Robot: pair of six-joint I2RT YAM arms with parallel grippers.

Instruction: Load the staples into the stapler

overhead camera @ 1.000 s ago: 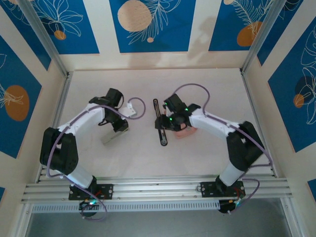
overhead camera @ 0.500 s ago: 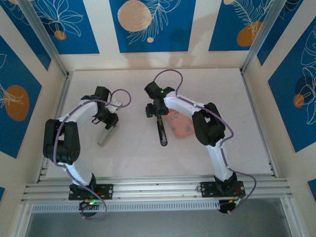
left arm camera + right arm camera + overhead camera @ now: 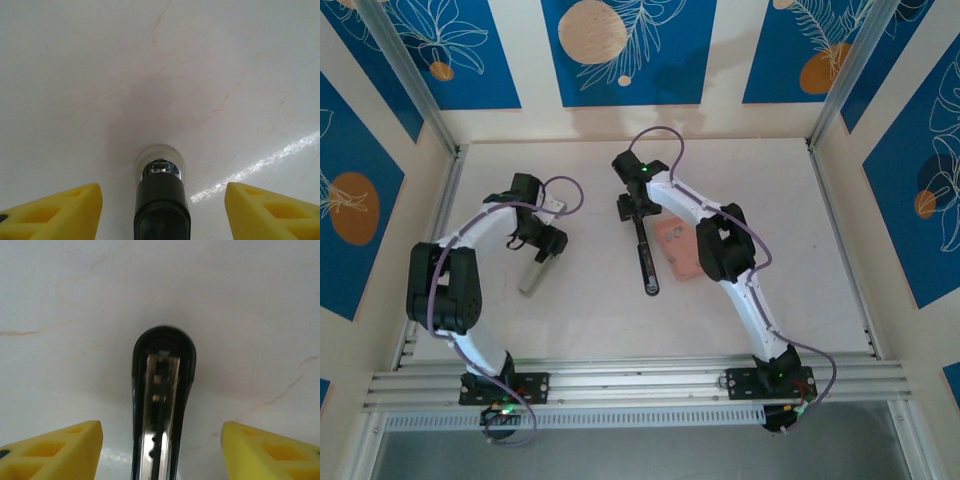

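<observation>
We see a booth walled with blue panels (image 3: 620, 45) that bear pale leaf outlines and orange discs. Its floor is a white, faintly veined table (image 3: 760, 190), with an aluminium rail (image 3: 640, 378) along the near edge.

Both arms reach out over the table. The right gripper (image 3: 633, 210) hangs over the far end of the stapler (image 3: 646, 258), which lies lengthwise near the middle of the table. From the right wrist, its rounded black end and silvery inner rail sit between the yellow fingers (image 3: 55, 450). The jaws are spread, with bare table on each side, so nothing is grasped.

The left gripper (image 3: 544, 243) is likewise released. Its fingers (image 3: 55, 212) stand well apart on either side of a dark piece with a silvery rounded tip (image 3: 161, 200), touching neither side of it. From above, a pale slim object (image 3: 532, 277) lies just nearer than that gripper, and we cannot tell whether the two are the same thing.

Just right of the stapler lies a pink tray (image 3: 688, 268), partly under the right arm. In it are the staples (image 3: 675, 242), tiny greyish specks.
</observation>
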